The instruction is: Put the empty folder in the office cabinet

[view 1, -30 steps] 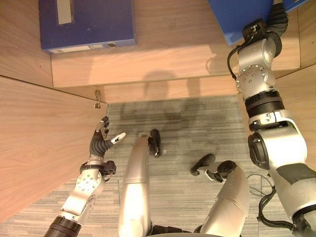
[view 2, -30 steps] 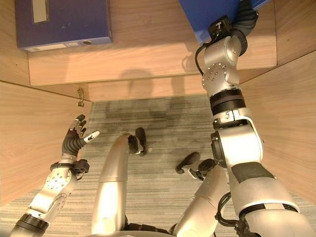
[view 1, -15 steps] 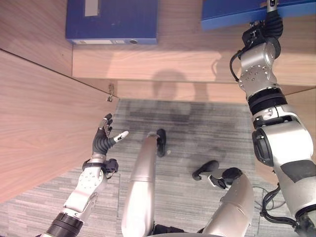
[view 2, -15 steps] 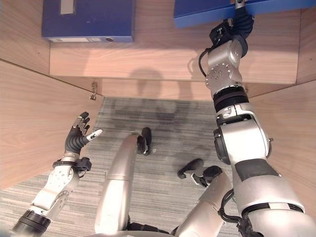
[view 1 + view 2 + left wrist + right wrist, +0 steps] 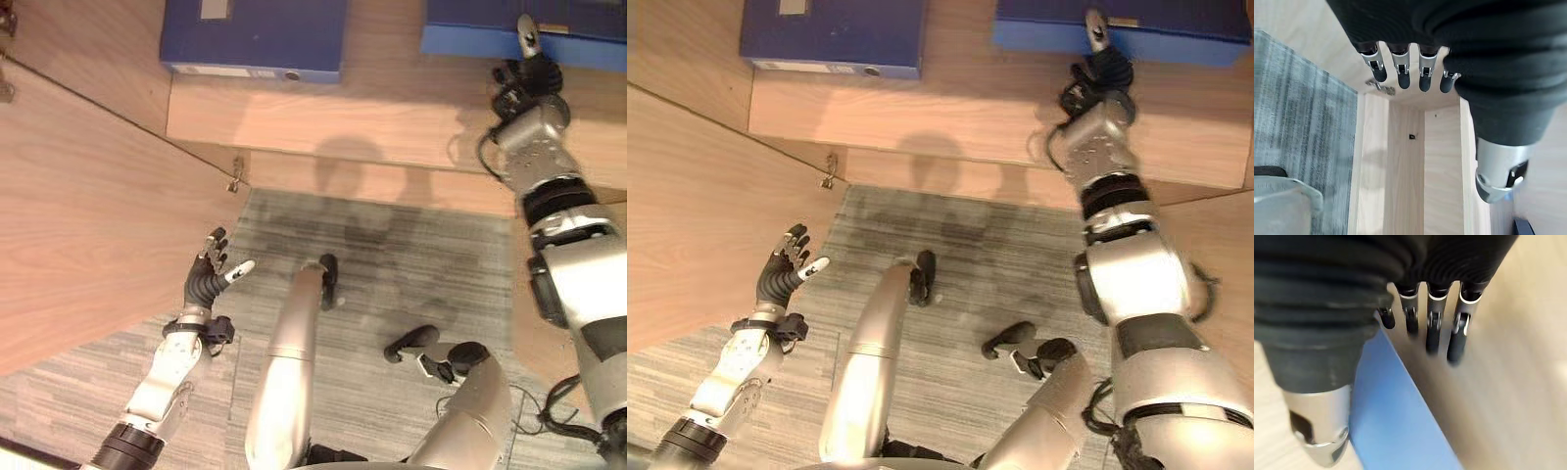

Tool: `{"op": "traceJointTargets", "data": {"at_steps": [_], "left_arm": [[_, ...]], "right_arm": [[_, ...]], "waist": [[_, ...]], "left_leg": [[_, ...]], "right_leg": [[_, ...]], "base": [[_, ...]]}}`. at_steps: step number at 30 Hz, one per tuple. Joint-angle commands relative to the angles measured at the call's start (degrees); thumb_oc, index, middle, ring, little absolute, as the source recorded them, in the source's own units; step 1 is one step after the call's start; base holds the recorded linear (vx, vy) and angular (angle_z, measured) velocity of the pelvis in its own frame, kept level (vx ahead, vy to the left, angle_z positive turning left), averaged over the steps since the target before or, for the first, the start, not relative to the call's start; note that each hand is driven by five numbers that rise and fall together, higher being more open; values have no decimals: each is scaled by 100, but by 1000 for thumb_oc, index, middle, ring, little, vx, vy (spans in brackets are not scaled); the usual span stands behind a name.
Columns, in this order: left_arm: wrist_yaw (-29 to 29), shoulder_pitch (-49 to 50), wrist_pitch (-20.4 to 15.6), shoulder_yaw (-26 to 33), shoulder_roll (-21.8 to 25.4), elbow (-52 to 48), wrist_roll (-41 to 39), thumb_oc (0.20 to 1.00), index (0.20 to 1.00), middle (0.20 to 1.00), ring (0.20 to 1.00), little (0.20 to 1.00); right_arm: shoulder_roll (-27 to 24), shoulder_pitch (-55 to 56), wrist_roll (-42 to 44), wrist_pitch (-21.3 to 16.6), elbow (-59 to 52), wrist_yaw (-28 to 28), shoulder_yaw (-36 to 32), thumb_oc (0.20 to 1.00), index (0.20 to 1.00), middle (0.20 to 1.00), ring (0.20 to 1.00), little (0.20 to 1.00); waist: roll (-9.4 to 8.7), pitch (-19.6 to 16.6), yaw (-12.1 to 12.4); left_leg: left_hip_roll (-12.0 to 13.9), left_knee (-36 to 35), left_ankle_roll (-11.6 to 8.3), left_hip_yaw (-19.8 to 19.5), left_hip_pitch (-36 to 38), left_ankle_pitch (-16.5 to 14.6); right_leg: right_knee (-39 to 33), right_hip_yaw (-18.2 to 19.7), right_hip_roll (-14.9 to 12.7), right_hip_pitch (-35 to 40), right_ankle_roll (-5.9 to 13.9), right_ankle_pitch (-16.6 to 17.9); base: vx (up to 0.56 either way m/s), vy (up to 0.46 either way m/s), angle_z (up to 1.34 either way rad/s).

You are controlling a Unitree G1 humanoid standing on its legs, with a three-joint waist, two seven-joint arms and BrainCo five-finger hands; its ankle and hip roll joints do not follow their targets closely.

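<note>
1. Wooden office cabinet (image 5: 392, 117) spanning the far side of the scene, its bottom shelf pale and bare between two folders; open cabinet door (image 5: 88, 225) swung out on the robot's left, a metal hinge (image 5: 235, 176) at its inner edge.
2. Grey striped carpet (image 5: 411, 245) on the floor in front of the cabinet.
3. Dark blue folder (image 5: 257, 37) lying flat on the shelf at the far left, spine with its round finger hole facing the robot.
4. Lighter blue folder (image 5: 1117, 34) lying flat on the shelf at the far right, well apart from the dark one, resting on the wood and not gripped.
5. Right hand (image 5: 527, 73) reaching to the near edge of the lighter folder, one finger pointing straight onto it; in the right wrist view the fingers (image 5: 1432, 325) straight and spread, nothing held, the blue cover just beside them.
6. Left hand (image 5: 208, 277) raised above the carpet just beside the open door, fingers relaxed and extended, thumb out, empty.
</note>
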Motion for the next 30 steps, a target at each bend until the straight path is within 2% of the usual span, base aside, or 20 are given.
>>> {"op": "traceJointTargets", "data": {"at_steps": [1, 5, 9, 11, 15, 18, 24, 29, 30], "left_arm": [[-57, 81, -231, 216, 487, -270, 97, 1000, 1000, 1000, 1000, 1000], [-193, 211, -148, 266, 547, -369, 241, 1000, 1000, 1000, 1000, 1000], [-503, 334, -25, 341, 585, -557, 378, 1000, 1000, 1000, 1000, 1000], [-567, 358, -5, 362, 591, -604, 414, 1000, 1000, 1000, 1000, 1000], [-945, 380, 29, 487, 642, -678, 486, 1000, 1000, 1000, 1000, 1000], [-1064, 370, 38, 504, 645, -656, 489, 1000, 1000, 1000, 1000, 1000], [-1219, 288, 24, 543, 614, -632, 490, 1000, 1000, 1000, 1000, 1000], [-1283, 254, 45, 546, 589, -602, 444, 1000, 1000, 1000, 1000, 1000], [-1286, 233, 70, 537, 597, -560, 443, 1000, 1000, 1000, 1000, 1000]], "right_arm": [[-282, -373, -1043, 436, 233, 274, 195, 1000, 1000, 1000, 1000, 1000], [-551, -402, -2415, 846, 214, 783, 1094, 1000, 1000, 1000, 1000, 1000], [-883, -317, -4175, 1028, -384, 1557, 2356, 1000, 1000, 1000, 1000, 1000], [-939, -275, -4229, 1055, -570, 1648, 2435, 1000, 1000, 1000, 1000, 1000], [-1186, 14, -4441, 1156, -1311, 2507, 2898, 1000, 1000, 1000, 1000, 1000], [-1232, 101, -4374, 1233, -1672, 2823, 3052, 1000, 1000, 1000, 1000, 1000], [-1258, 329, -3878, 1321, -2372, 3181, 3106, 1000, 1000, 1000, 1000, 1000], [-1186, 306, -4227, 1412, -2390, 3377, 3291, 1000, 1000, 1000, 1000, 1000], [-1146, 252, -4723, 1415, -2148, 3437, 3437, 1000, 1000, 1000, 1000, 1000]], "waist": [[-141, -178, 60], [-202, -181, 40], [-260, -204, -15], [-259, -204, -28], [-271, -223, -23], [-279, -226, -14], [-292, -230, 43], [-312, -234, 104], [-334, -242, 131]], "left_leg": [[576, 393, -507, -463, 255, -794], [620, 291, -568, -463, 296, -732], [676, -45, -650, -410, 561, -567], [683, -114, -655, -389, 624, -538], [682, -331, -707, -309, 820, -445], [692, -417, -733, -275, 890, -396], [763, -694, -789, -219, 1076, -239], [773, -883, -808, -192, 1187, -151], [769, -988, -816, -168, 1246, -96]], "right_leg": [[-419, 573, -212, 332, 611, 543], [-493, 518, -224, 393, 601, 583], [-847, 375, -140, 661, 666, 742], [-915, 342, -125, 724, 683, 768], [-1159, 258, -100, 917, 774, 887], [-1248, 231, -81, 976, 801, 939], [-1502, 132, -36, 1108, 866, 1077], [-1654, 72, -9, 1202, 907, 1181], [-1750, 43, 11, 1254, 938, 1263]], "base": [[-5, -21, 8], [0, 0, 0], [0, 0, 0], [-4, -6, 2], [0, 0, 0], [0, 0, 0], [0, 0, 0], [-2, -7, 0], [0, 0, 0]]}}
